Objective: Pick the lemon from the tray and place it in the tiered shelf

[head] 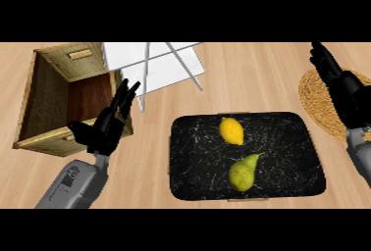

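The lemon (231, 131) lies on the black tray (190, 186), toward its far edge, and a pear (244, 172) lies closer to the near edge. My left robot hand (107, 128) is wide open beside a wooden box (43, 98). My right robot hand (340, 90) is also wide open at the surface's right edge. The tiered shelf (156, 63) stands at the far edge.

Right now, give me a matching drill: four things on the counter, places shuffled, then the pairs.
Things:
1 lemon
2 pear
3 woven mat
4 white shelf

Places:
A near part of the tray
B far side, beside the basket
C far part of the tray
D right side, partly hidden by the right hand

Pairs: 1-C, 2-A, 3-D, 4-B
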